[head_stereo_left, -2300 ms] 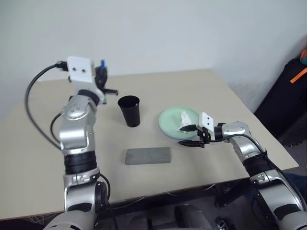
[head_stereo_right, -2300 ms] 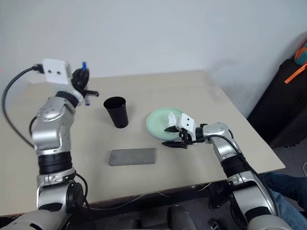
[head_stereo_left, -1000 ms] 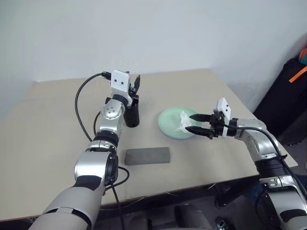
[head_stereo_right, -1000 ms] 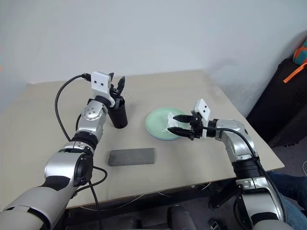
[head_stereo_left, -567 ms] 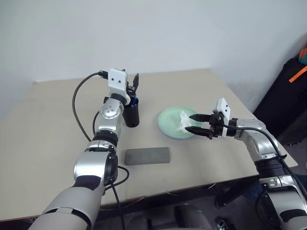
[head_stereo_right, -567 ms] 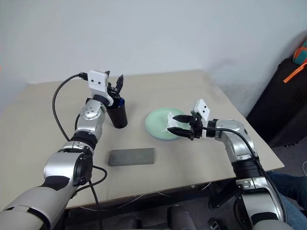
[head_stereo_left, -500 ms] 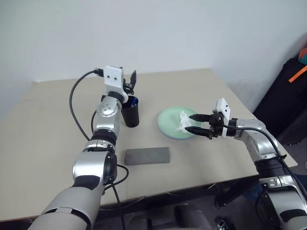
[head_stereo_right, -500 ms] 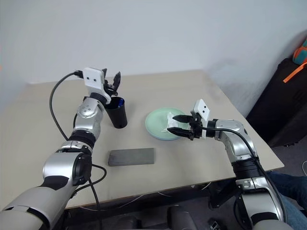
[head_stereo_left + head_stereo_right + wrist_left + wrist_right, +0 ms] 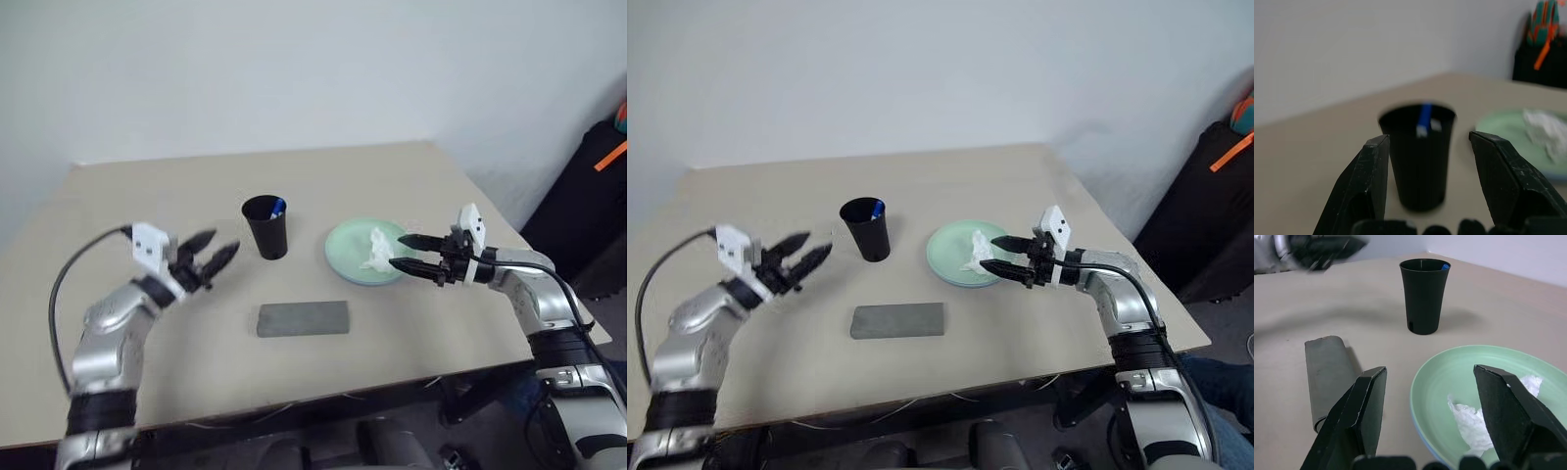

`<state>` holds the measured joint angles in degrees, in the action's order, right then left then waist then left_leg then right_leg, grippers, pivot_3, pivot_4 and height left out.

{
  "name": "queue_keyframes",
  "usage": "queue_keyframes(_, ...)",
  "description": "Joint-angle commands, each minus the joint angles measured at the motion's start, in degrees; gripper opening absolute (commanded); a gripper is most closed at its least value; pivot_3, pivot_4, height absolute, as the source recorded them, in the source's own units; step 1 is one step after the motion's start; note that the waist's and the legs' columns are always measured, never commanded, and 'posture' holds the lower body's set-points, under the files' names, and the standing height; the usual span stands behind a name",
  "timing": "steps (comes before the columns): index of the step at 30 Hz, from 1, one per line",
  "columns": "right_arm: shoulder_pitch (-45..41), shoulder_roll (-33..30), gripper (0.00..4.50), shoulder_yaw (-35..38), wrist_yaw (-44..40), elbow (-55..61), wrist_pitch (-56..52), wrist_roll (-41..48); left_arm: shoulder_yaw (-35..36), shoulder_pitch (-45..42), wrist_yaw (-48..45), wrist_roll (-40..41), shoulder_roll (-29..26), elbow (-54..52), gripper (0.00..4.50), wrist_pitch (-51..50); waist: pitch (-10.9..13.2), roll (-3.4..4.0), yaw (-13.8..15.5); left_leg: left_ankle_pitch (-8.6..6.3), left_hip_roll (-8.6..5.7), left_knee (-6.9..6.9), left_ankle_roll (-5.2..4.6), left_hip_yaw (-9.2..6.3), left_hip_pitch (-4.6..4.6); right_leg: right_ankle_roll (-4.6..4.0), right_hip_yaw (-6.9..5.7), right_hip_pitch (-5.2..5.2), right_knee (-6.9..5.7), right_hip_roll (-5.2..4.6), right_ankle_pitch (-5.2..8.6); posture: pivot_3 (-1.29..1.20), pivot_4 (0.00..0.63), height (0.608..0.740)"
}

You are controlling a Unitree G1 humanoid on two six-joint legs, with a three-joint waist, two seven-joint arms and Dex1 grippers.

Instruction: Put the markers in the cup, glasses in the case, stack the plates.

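Marker in cup at centre, plates stacked centre-right under tissue, case shut below centre, glasses unseen; left gripper and right gripper wide, empty.

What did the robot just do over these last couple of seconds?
The left gripper carried a blue-capped marker to the black cup, dropped it in, then pulled back toward the robot, open and empty. The right gripper lifted slightly and has stayed open by the green plate with the tissue. The grey case hasn't moved.
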<state>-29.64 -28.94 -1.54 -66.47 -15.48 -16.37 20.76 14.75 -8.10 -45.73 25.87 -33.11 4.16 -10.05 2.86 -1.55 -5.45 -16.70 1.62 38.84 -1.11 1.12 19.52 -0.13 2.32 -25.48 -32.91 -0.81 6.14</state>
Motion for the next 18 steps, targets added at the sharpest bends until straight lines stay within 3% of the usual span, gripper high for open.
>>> queue_keyframes(1, 1.5, -3.0, 3.08, 3.3, -1.9, 2.1, -0.3, 2.4, -1.1, 4.0, -2.8, -0.7, -1.3, -5.6, 2.69, 1.2, 0.0, 0.01, 0.3, -0.01, 0.0, 0.02, 0.01, 0.01, -0.01, 0.01, 0.0, 0.02, 0.0, -0.02, 0.01, 0.0, 0.0, 0.74)
queue_keyframes(5, 5.4, -5.9, 3.08, 5.1, -3.2, 2.8, -1.4, 3.6, -1.5, 7.2, -3.9, -3.4, -1.3, -3.4, 2.69, 5.0, 0.0, 0.02, 0.6, -0.02, 0.04, 0.07, 0.04, 0.11, -0.02, 0.01, -0.03, 0.03, 0.0, -0.04, 0.02, 0.0, 0.0, 0.74)
queue_keyframes(18, 7.7, -9.3, 3.08, 7.6, -4.0, -0.6, -0.1, 3.2, -2.1, 4.0, -4.7, -3.4, -0.2, 1.5, 2.69, 6.2, 0.0, 0.09, 0.6, -0.02, 0.09, 0.01, 0.04, 0.16, -0.03, 0.0, -0.12, 0.02, -0.01, 0.0, 0.02, 0.0, 0.0, 0.74)
